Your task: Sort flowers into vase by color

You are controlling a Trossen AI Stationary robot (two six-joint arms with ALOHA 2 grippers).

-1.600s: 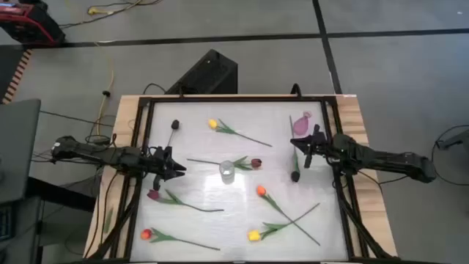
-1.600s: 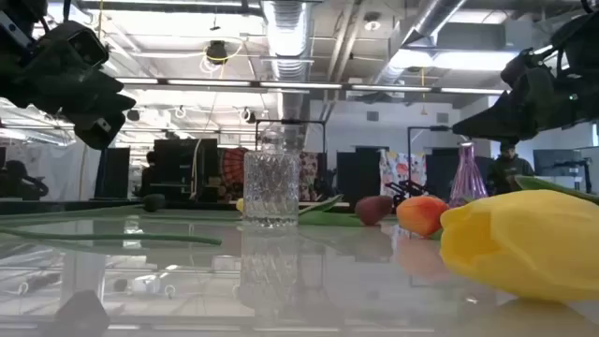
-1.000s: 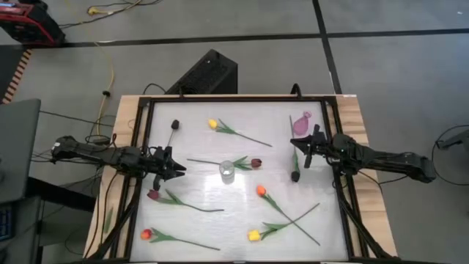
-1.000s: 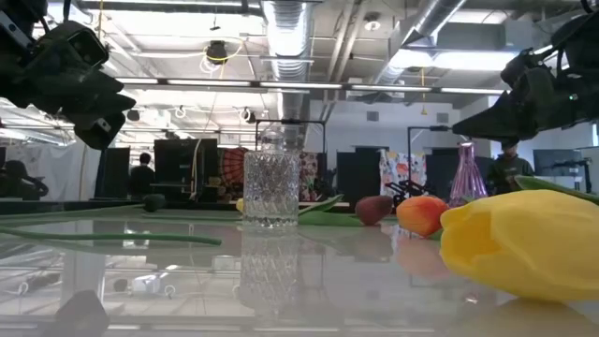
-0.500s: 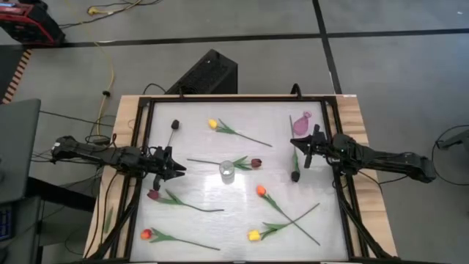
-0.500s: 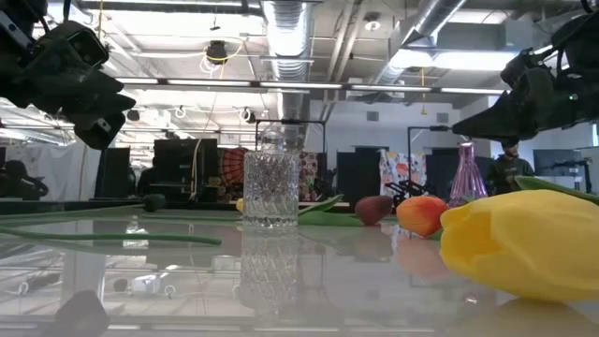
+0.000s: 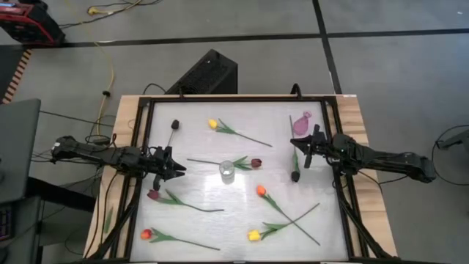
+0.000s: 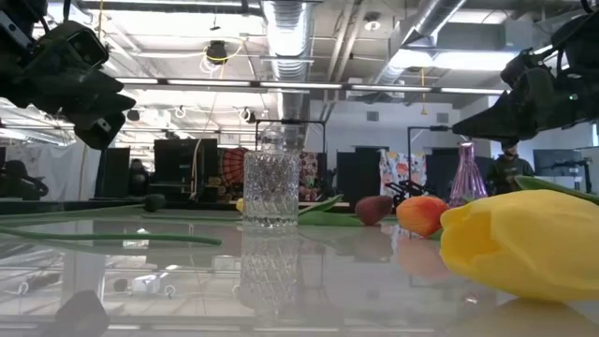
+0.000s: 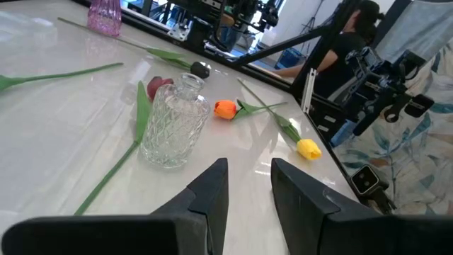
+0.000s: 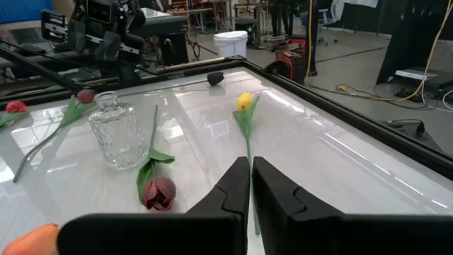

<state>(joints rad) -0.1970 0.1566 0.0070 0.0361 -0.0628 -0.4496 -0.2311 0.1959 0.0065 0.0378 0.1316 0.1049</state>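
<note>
While your left end effector (image 7: 174, 169) is hovering slightly open at the bench's (image 7: 242, 154) left edge, flowers (image 7: 176, 200) are lying scattered around the clear vase (image 7: 226, 171) at centre, none in it. Your right end effector (image 7: 304, 155) is hanging closed beside the pink vase (image 7: 301, 126), gripping nothing.
</note>
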